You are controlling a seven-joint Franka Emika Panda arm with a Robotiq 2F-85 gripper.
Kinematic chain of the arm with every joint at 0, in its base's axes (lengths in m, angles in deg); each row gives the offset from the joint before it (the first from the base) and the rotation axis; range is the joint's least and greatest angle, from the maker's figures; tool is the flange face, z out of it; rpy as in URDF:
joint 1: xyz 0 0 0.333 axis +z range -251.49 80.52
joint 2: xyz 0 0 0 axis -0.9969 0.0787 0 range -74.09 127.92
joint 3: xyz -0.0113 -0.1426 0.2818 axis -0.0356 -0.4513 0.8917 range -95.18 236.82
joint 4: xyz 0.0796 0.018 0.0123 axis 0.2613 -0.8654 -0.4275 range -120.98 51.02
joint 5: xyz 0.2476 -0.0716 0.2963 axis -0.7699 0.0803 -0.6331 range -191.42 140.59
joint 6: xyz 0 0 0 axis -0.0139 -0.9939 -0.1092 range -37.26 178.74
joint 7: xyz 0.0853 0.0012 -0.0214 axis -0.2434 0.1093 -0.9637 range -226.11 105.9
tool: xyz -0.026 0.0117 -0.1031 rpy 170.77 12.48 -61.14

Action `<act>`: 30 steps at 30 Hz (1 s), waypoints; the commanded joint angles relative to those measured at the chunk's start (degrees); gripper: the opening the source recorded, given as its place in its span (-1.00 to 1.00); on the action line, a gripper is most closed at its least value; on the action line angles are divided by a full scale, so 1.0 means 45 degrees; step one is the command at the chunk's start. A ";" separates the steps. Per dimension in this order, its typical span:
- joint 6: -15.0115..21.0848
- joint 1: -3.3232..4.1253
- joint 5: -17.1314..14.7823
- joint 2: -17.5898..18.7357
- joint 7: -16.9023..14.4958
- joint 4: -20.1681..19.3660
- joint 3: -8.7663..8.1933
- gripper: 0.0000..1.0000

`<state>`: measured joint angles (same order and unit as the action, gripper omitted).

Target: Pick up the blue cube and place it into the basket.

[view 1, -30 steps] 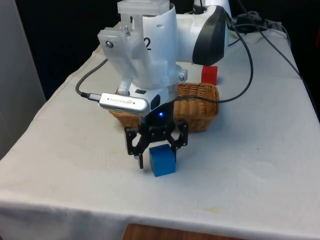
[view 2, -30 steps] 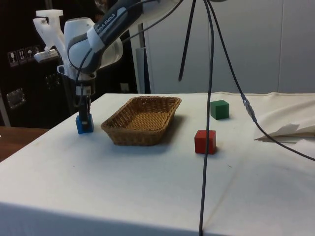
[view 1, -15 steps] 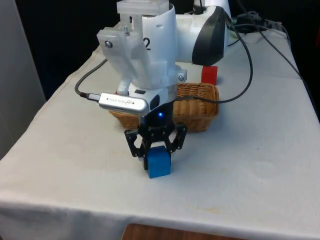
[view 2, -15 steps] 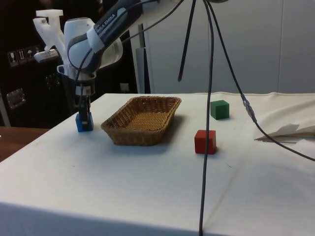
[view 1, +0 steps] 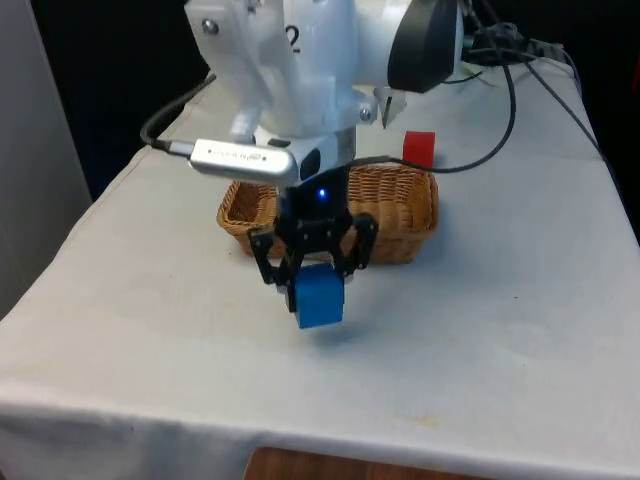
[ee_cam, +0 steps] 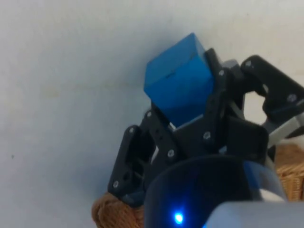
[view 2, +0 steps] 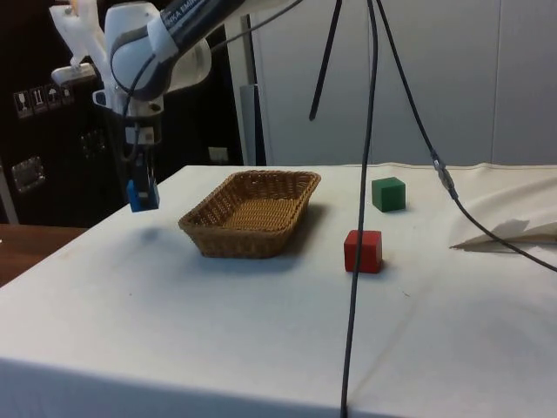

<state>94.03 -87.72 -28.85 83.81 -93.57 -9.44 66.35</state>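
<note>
Gripper [view 1: 313, 268] clamped on blue cube [view 1: 319, 297], lifted clear of the cloth just beside the basket [view 1: 405, 205], on its front side. Probably light, rigid, smooth-faced; best pinched across opposite flat faces, centred.

Red cube [view 2: 363, 252] and green cube [view 2: 388, 193] resting apart on white-clothed table [view 2: 261, 331], green one farther back, with dark cables [view 2: 370, 157] hanging across the side view and crumpled cloth [view 2: 513, 228] at its right edge.
</note>
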 commanded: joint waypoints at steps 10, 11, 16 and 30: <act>-0.0446 0.0000 0.0000 -0.1337 0.0025 -0.1057 0.0000 -0.99; -0.0395 0.0025 0.0025 -0.1579 0.0076 -0.1299 -0.0038 -0.99; -0.0446 0.0025 0.0025 -0.2177 0.0076 -0.1897 -0.0051 -0.99; -0.0573 0.0051 0.0025 -0.3310 0.0484 -0.3043 -0.0166 -0.99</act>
<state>91.45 -87.66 -28.85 69.43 -91.91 -22.62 65.83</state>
